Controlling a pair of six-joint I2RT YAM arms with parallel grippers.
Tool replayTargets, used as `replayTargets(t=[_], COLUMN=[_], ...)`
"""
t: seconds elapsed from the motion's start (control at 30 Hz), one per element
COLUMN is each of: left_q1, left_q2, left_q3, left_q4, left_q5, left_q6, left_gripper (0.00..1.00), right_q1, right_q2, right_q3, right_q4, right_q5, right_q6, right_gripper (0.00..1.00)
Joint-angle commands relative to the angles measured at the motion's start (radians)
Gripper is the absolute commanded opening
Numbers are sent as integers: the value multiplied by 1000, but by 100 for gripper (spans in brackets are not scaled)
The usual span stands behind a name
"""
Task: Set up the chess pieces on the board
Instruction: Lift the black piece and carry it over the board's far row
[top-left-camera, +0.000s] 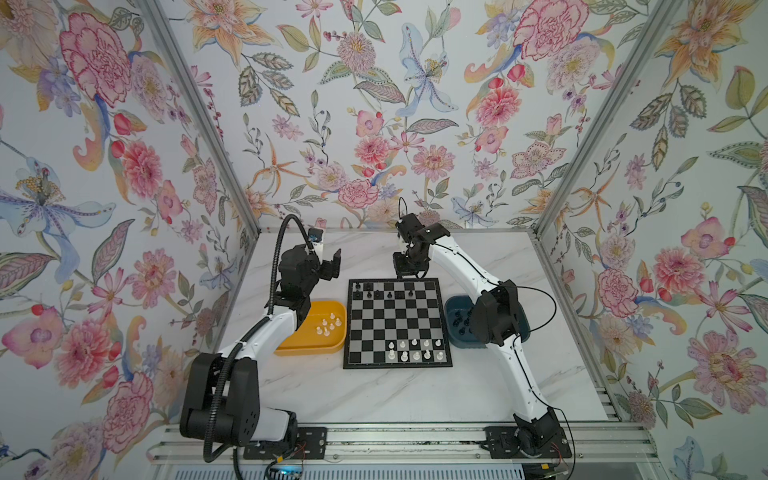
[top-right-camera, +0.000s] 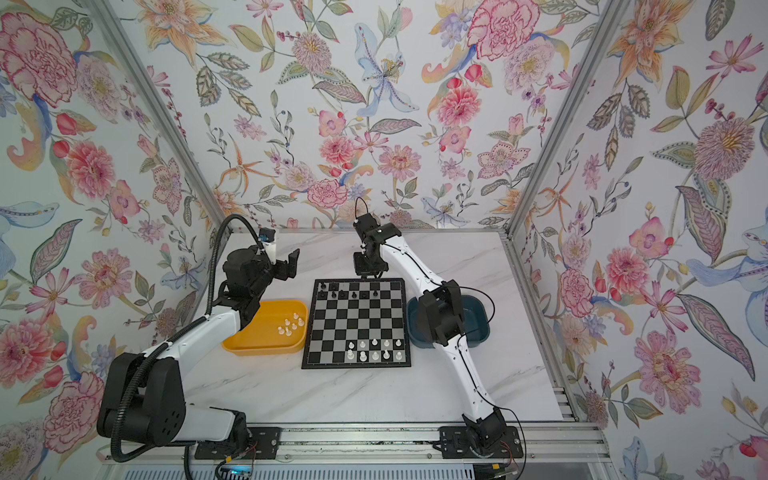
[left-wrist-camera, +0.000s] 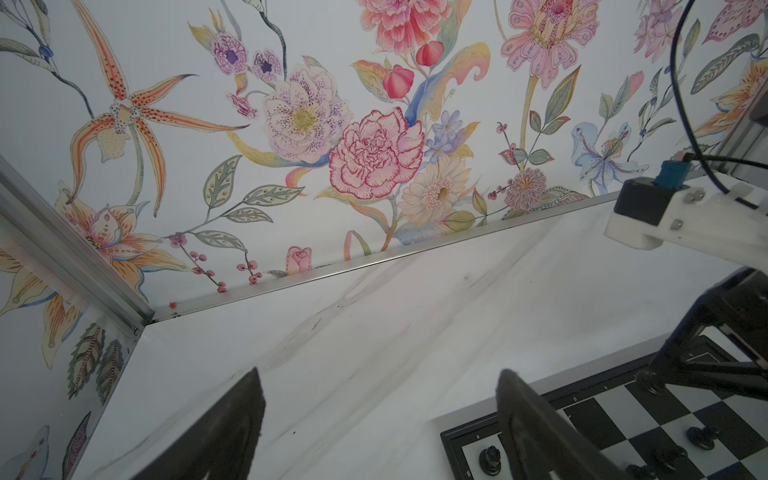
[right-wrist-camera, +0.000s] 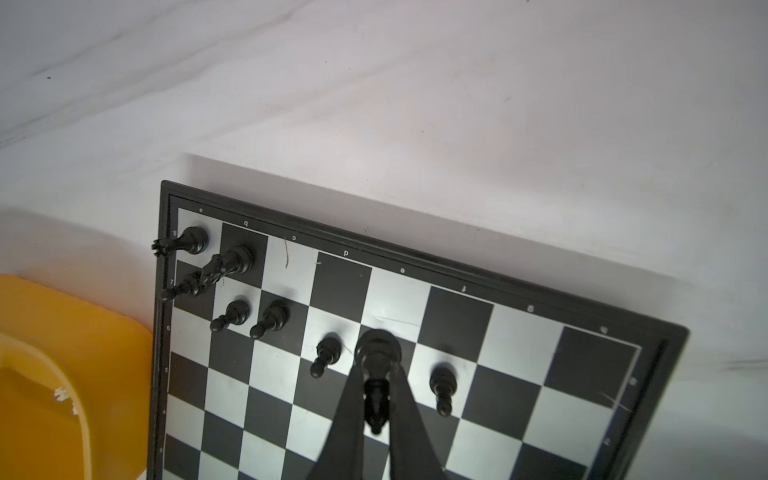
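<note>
Black plastic sits clamped in the right gripper (right-wrist-camera: 377, 374): one black chess piece (right-wrist-camera: 378, 349), held over the far rows of the board (top-left-camera: 397, 322), which lies mid-worktop (top-left-camera: 374, 395). Other black chessmen (top-left-camera: 376, 294) stand toward the board's far left corner, and white chessmen (top-left-camera: 415, 350) by its near right corner. The left gripper (left-wrist-camera: 378, 419) hangs spread and empty off the far left corner. Loose white pieces (top-left-camera: 328, 325) lie in the yellow tray (top-left-camera: 307, 350) at the board's left edge. A dark blue tray (top-left-camera: 451, 305) sits at its right edge.
</note>
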Motion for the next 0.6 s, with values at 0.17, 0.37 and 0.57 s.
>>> replayTargets(t=[0.17, 0.37, 0.57], left_q1=[-9, -9, -8], left_q2=[-18, -15, -13], left_q3=[-14, -16, -18], left_q4=[12, 12, 12], left_q5=[-19, -24, -24], left_q6=[23, 26, 29], left_gripper=[89, 89, 90], right_q1=[22, 29, 39], right_q2=[87, 111, 129], right_q3=[99, 101, 105], right_q4=[15, 49, 84], right_q5=[-70, -112, -148], right_q6=[43, 61, 76], right_gripper=[0, 0, 0])
